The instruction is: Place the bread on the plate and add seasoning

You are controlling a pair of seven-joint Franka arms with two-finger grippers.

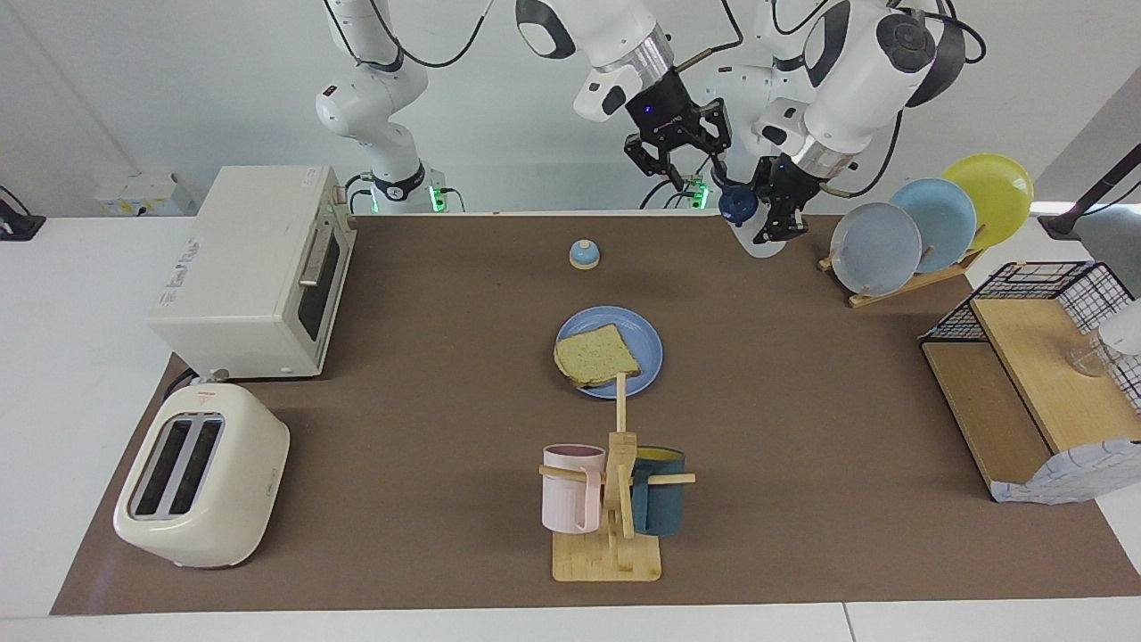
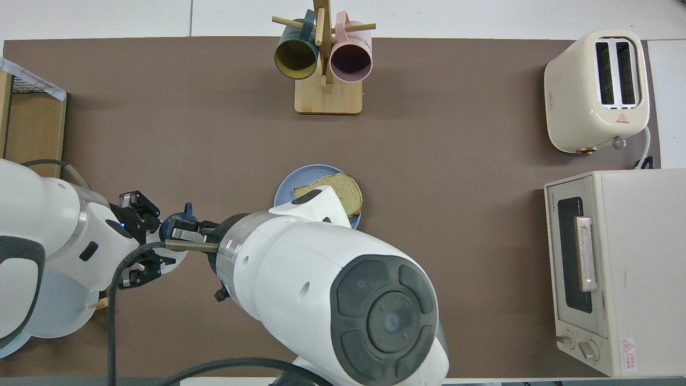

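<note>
— What colours by the grippers?
— The seasoning (image 1: 747,223) is translucent white with a navy cap; the plates in the rack (image 1: 927,223) beside it are grey-blue, light blue, yellow.
— Farther off?
— Tan bread (image 1: 595,355), darker crust, on a medium-blue plate (image 1: 649,352). Pink mug (image 1: 570,489), teal mug (image 1: 660,504), brown table cover (image 1: 428,401).

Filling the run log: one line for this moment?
bread: on plate | left gripper: holds seasoning | right gripper: at its cap

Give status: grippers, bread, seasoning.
Left gripper shut on seasoning, airborne. Right gripper open beside its cap. Bread on plate. Path clear.
</note>
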